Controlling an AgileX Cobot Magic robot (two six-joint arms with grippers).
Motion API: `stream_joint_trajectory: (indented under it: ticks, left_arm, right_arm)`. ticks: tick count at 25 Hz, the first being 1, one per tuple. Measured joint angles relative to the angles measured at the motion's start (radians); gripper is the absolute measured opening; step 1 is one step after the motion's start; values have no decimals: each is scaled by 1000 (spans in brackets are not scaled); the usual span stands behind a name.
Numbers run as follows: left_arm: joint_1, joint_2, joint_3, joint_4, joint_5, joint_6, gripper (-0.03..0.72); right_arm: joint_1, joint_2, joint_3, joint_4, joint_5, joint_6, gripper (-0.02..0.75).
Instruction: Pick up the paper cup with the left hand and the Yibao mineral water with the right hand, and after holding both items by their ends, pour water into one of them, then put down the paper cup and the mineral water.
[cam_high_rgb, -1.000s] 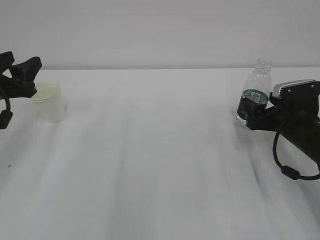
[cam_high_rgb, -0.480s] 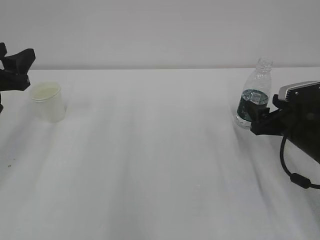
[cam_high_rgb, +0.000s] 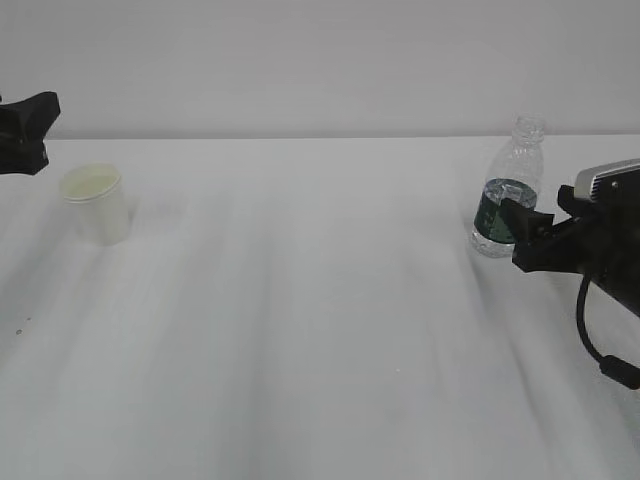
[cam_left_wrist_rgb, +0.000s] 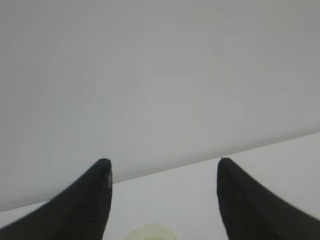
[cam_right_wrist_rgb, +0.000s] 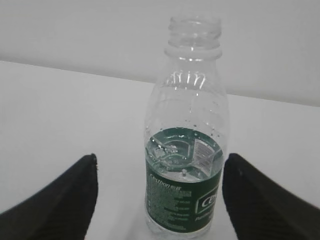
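The paper cup stands far left on the table, the Yibao mineral water upright far right.

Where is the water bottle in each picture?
Exterior view: the bottle stands at the right on the table, beside the right gripper.
Left wrist view: not in it; only the cup's rim shows at the bottom edge.
Right wrist view: the bottle stands in the middle, between the open fingers.
Shared landmark: the line where the white table meets the grey wall.
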Motion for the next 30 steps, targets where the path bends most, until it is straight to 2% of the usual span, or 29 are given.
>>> stream_joint_trajectory:
  ticks: [10,30]
  left_arm:
    - [0,-103,2,0,117,0,474]
    - [0,-243,8,0,207,2,468]
  right_arm:
    - [0,-70,32,0,-1,0,585]
    - [0,-221,100,6,-2,-1,585]
